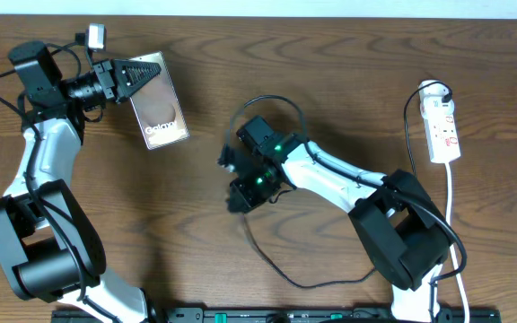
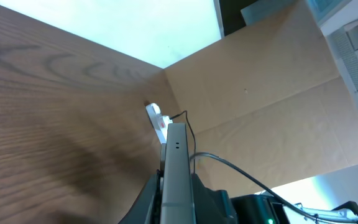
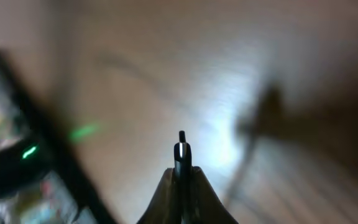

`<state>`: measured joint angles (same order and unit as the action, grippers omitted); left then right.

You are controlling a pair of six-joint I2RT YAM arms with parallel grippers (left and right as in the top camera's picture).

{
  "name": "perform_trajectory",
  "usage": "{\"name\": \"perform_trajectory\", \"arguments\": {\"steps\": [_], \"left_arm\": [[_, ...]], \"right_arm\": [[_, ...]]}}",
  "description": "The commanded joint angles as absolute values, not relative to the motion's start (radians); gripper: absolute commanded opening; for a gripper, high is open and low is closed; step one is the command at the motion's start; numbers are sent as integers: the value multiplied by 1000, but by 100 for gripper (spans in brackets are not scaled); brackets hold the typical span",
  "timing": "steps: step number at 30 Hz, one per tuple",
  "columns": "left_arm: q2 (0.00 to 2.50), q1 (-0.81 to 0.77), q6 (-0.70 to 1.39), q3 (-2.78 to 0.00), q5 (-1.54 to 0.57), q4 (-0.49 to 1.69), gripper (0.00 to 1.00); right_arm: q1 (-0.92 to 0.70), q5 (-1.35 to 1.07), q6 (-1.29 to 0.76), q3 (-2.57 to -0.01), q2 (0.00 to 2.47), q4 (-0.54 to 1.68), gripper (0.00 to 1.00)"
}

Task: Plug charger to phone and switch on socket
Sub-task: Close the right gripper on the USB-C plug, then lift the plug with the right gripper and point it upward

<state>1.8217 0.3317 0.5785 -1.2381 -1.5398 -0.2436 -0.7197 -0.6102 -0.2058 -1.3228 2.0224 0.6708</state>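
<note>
My left gripper [image 1: 126,77] is shut on the top edge of the phone [image 1: 158,106], a brown-grey slab with "Galaxy" lettering, at the table's far left. In the left wrist view the phone [image 2: 178,163] shows edge-on between the fingers [image 2: 178,208]. My right gripper [image 1: 240,195] is at the table's middle, shut on the charger's plug tip [image 3: 181,149], which pokes out between the fingers [image 3: 182,183]. The charger cable [image 1: 281,266] loops over the table in front of that gripper. The white socket [image 1: 443,128] lies at the far right, also seen in the left wrist view [image 2: 157,119].
The socket's white cord [image 1: 452,215] runs down the right side towards the front edge. A black plug [image 1: 437,90] sits in the socket's far end. The right arm's base [image 1: 407,238] stands front right, the left arm's base [image 1: 170,317] front left.
</note>
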Motion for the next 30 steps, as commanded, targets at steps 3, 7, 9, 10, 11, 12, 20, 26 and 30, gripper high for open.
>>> {"name": "perform_trajectory", "arguments": {"steps": [3, 7, 9, 10, 11, 12, 20, 26, 30], "left_arm": [[1810, 335, 576, -1247, -1571, -249, 8], [1810, 335, 576, -1247, -1571, -249, 8], [1810, 335, 576, -1247, -1571, -249, 8], [1810, 335, 576, -1247, -1571, -249, 8], [1810, 335, 576, -1247, -1571, -249, 8], [1810, 335, 576, -1247, -1571, -249, 8], [1810, 335, 576, -1247, -1571, -249, 8], [1810, 335, 576, -1247, -1571, -249, 8], [1810, 335, 576, -1247, -1571, -249, 8]], "right_arm": [[-643, -234, -554, -1322, 2031, 783, 1], [-557, -185, -591, -1322, 2031, 804, 1], [-527, -153, -591, -1322, 2031, 804, 1], [-514, -138, -591, -1322, 2031, 805, 1], [-500, -131, -591, -1322, 2031, 808, 1], [-488, -130, -591, -1322, 2031, 811, 1], [-481, -130, -611, -1322, 2031, 844, 65], [-495, -130, -683, -1322, 2031, 884, 65], [-517, -131, -741, -1322, 2031, 882, 48]]}}
